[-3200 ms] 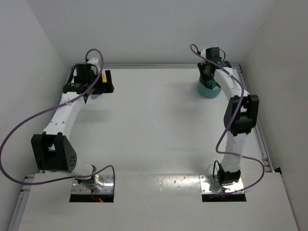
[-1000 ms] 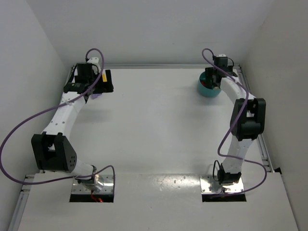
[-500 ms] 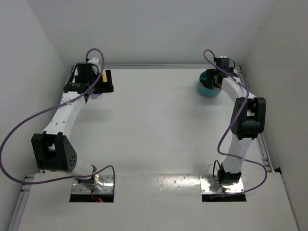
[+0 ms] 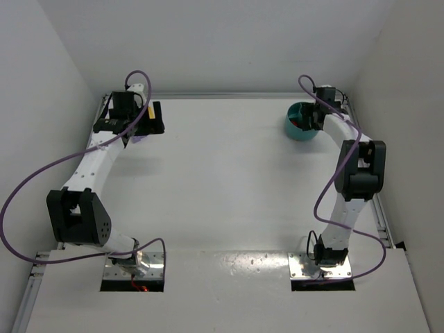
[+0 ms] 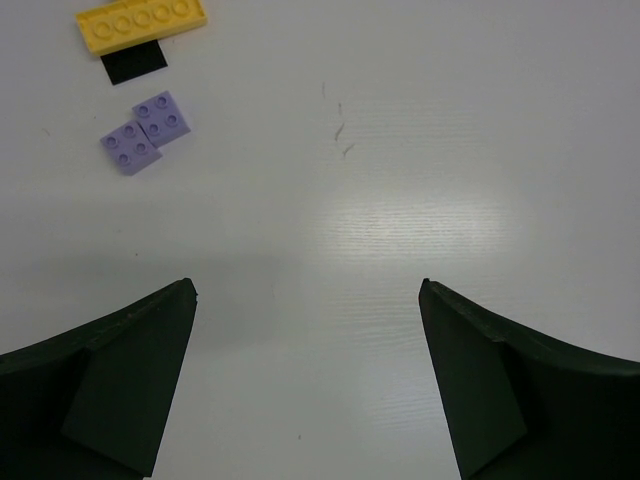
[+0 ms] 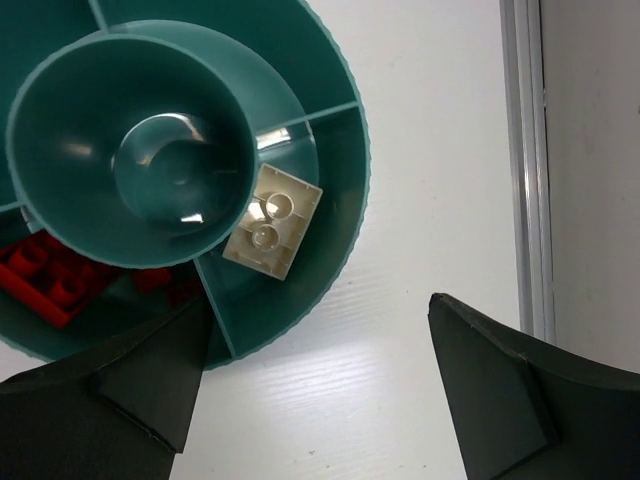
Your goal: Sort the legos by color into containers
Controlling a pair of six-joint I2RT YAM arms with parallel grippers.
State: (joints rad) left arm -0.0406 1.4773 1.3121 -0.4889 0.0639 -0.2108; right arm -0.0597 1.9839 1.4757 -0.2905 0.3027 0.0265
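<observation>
Teal dish (image 6: 345,165) holds red bricks (image 6: 45,275), cream brick (image 6: 272,222).

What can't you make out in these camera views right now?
Right wrist: teal dish runs off top and left edges, other compartments unseen.
Red bricks: count unclear, partly under the centre cup.
Left wrist: black patch beside yellow brick, unidentifiable.
Top view: dish contents too small.
</observation>
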